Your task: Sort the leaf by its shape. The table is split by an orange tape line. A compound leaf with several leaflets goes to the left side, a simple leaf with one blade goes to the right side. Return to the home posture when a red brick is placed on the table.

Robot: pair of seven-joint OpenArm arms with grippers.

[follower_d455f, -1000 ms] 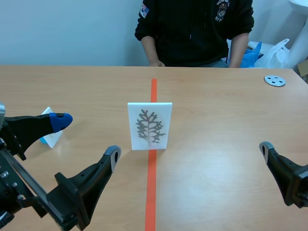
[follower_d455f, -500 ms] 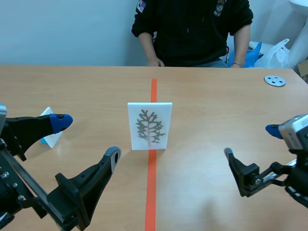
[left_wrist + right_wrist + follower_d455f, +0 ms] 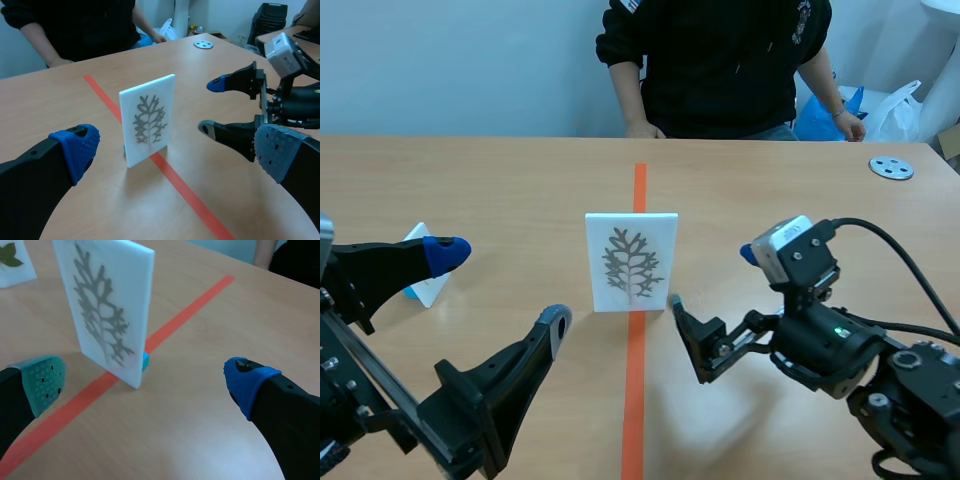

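The right tool (image 3: 712,278), fingers spread, has moved in close beside the leaf card (image 3: 631,262) standing on the orange tape line (image 3: 634,400). The left tool (image 3: 502,285) stays put, also spread wide

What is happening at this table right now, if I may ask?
A robot is sorting leaf cards. A white card showing a branched leaf stands upright on the orange tape line. The right claw is open, close beside the card and not touching it. The left claw is open too, low on the left side near a second card. A person sits across the table.
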